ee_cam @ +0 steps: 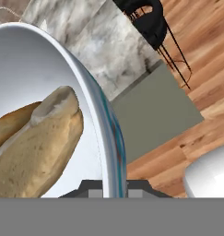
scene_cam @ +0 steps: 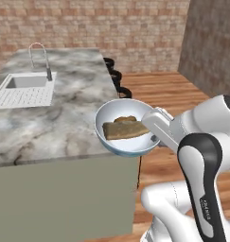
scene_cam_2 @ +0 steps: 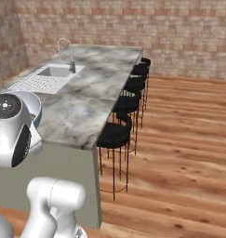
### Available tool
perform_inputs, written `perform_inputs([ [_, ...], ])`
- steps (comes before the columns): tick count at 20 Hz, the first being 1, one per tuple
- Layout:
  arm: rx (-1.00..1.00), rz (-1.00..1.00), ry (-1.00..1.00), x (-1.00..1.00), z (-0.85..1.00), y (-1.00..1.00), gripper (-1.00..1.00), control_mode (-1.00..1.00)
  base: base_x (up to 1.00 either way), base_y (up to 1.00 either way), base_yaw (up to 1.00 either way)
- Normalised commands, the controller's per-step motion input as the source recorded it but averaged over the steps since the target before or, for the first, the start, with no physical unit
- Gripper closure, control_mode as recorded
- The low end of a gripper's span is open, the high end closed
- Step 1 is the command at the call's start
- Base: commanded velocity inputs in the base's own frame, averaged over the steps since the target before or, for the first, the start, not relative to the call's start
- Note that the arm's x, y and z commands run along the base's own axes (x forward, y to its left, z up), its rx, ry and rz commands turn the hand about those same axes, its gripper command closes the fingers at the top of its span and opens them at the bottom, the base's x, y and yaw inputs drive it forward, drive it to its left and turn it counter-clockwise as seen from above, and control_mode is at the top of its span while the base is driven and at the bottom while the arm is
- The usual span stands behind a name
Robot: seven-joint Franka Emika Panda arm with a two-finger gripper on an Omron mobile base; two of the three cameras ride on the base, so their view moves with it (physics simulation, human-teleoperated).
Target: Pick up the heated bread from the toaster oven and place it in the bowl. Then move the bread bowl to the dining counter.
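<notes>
Dining counter (scene_cam_2: 82,111) stretching from near left toward far brick wall (scene_cam_2: 133,28), grey-white marbled top, plain flat side facing camera. White sink (scene_cam_2: 51,72) sitting inset at far left of top, chrome tap (scene_cam_2: 68,53) arching just beside it. Black round stools (scene_cam_2: 126,116) lining up along right side of counter (nearest one looking largest), standing on wooden floor (scene_cam_2: 179,153). Bowl (scene_cam_2: 33,104) peeking out at near left edge, partly hidden behind white arm joint, contents not showing.

A kitchen: marbled counter (scene_cam: 64,113), sink (scene_cam: 25,90), tap (scene_cam: 40,59), bar stools (scene_cam_2: 126,116).
</notes>
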Motion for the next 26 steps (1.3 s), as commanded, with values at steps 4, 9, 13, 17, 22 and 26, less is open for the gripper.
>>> perform_inputs([
  [4, 0.0, 0.0, 0.0, 0.0, 0.0, 0.0, 1.0, 1.0, -0.06, 1.0, -0.33],
  [9, 0.0, 0.0, 0.0, 0.0, 0.0, 0.0, 1.0, 1.0, 0.39, 0.67, -0.14],
  [13, 0.0, 0.0, 0.0, 0.0, 0.0, 0.0, 1.0, 1.0, 0.61, 0.43, -0.13],
  [17, 0.0, 0.0, 0.0, 0.0, 0.0, 0.0, 1.0, 1.0, 0.41, 0.02, -0.1],
  [22, 0.0, -0.01, 0.02, 0.56, -0.01, -0.16, 1.0, -1.0, 0.1, 0.0, -0.01],
  [26, 0.0, 0.0, 0.18, 0.95, 0.0, -0.5, 1.0, -1.0, 0.0, 0.0, 0.0],
])
